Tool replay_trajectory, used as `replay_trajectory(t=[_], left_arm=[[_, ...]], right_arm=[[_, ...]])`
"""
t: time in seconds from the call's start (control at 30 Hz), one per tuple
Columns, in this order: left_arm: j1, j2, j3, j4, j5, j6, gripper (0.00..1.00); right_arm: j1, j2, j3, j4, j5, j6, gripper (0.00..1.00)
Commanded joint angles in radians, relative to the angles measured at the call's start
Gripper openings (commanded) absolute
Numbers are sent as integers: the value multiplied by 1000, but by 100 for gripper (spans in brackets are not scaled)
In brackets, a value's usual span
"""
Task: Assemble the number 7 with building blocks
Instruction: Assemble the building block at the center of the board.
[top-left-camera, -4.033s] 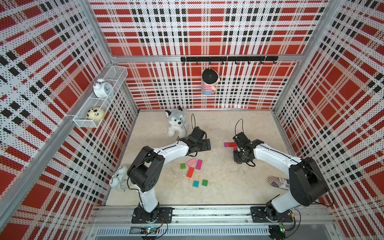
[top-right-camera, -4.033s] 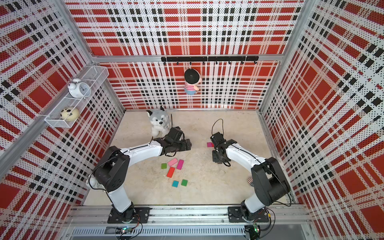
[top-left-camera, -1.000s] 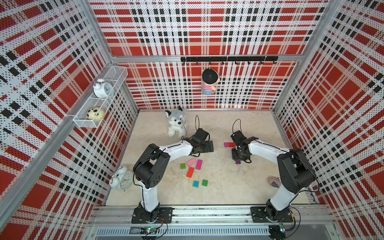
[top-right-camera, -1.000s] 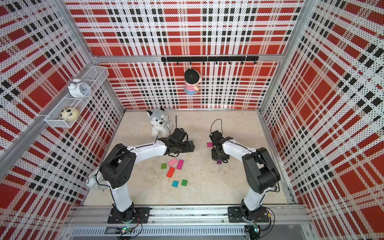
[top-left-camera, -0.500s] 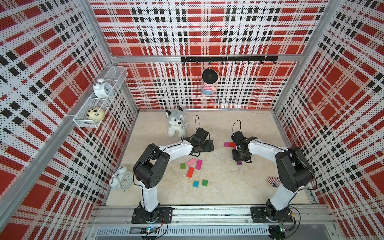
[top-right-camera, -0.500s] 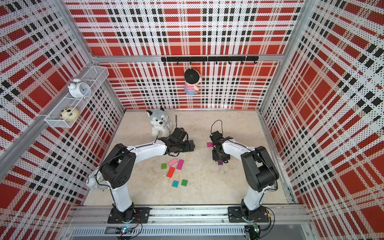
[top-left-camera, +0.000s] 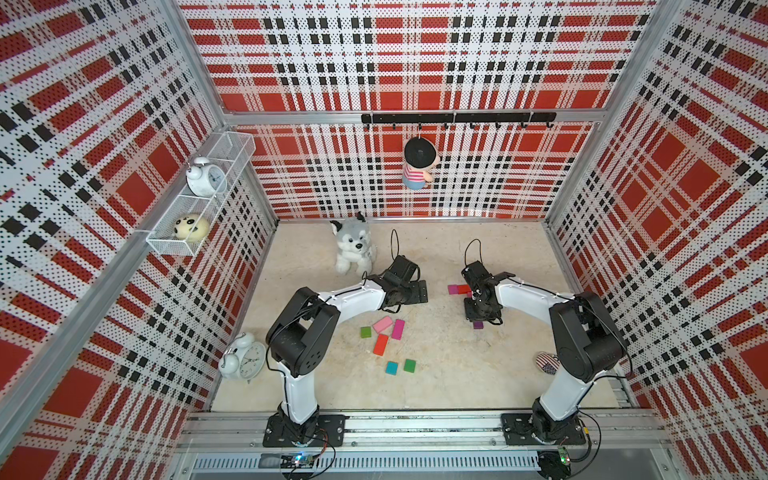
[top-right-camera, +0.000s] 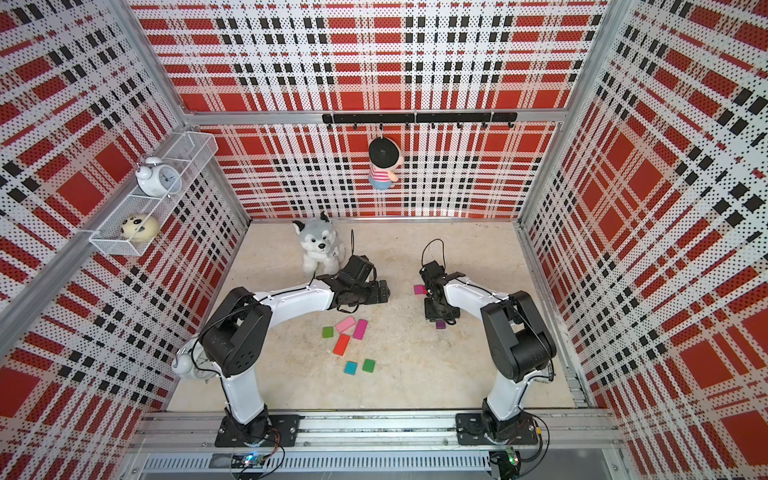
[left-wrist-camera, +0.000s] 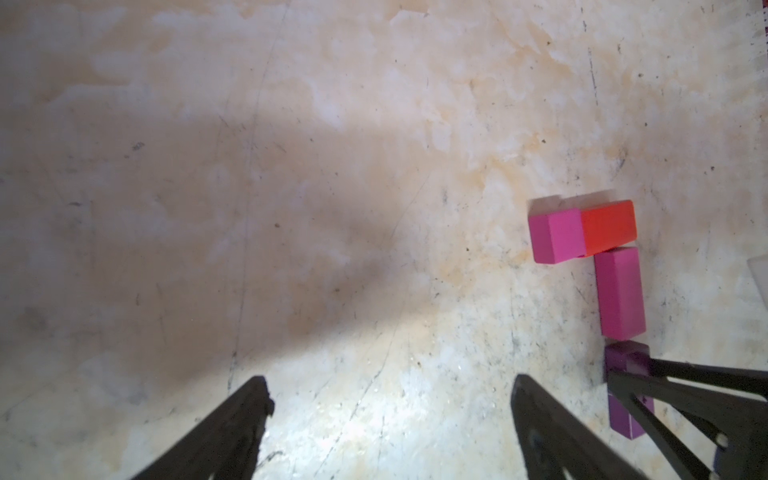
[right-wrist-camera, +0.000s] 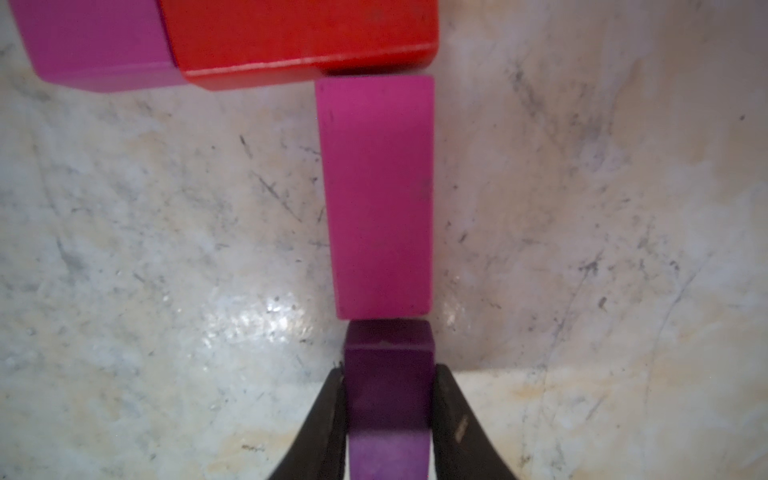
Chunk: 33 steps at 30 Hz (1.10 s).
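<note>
Clock directions are read in the top views, from the table's middle, with 12 toward the back wall.

1. The right gripper (right-wrist-camera: 388, 374) is pinched narrow on the long sides of a dark purple rectangular block (right-wrist-camera: 387, 453), which lies flat on the beige mottled table (top-left-camera: 519, 257) at about 2 o'clock.
2. The number 7 is part-built there. A magenta square block (left-wrist-camera: 557, 237) and a red-orange rectangular block (left-wrist-camera: 609, 226) sit end to end as the top bar. A long magenta block (left-wrist-camera: 621, 293) runs from the bar's right end toward 6 o'clock. The purple block lines up with its free end, touching or a hair apart; I cannot tell which.
3. The left gripper (left-wrist-camera: 390, 390) hangs spread wide over bare table at 12 o'clock, holding nothing, with the 7 at its 3 o'clock.
4. Six loose blocks lie near 8 o'clock: a green square (top-left-camera: 365, 331), a pale pink rectangle (top-left-camera: 382, 324), a magenta rectangle (top-left-camera: 398, 329), a red-orange rectangle (top-left-camera: 380, 344), a teal square (top-left-camera: 391, 367) and a second green square (top-left-camera: 409, 365).
5. A white wire-mesh basket (top-left-camera: 166, 245) is fixed to the wall at 9 o'clock. It holds a white twin-bell alarm clock (top-left-camera: 205, 181) in one section and a cream round plush with black patches (top-left-camera: 191, 227) in the nearer section.
6. A grey-and-white plush husky (top-left-camera: 353, 249) sits at 11 o'clock.
</note>
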Motion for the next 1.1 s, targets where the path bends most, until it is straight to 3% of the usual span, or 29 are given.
replay_trajectory(t=[0.0, 1.07], left_arm=[[3, 15, 25, 2, 6, 0, 93], [7, 12, 15, 4, 3, -2, 93]], right_arm=[[-9, 22, 24, -4, 13, -7, 33], [-20, 41, 41, -4, 8, -9, 36]])
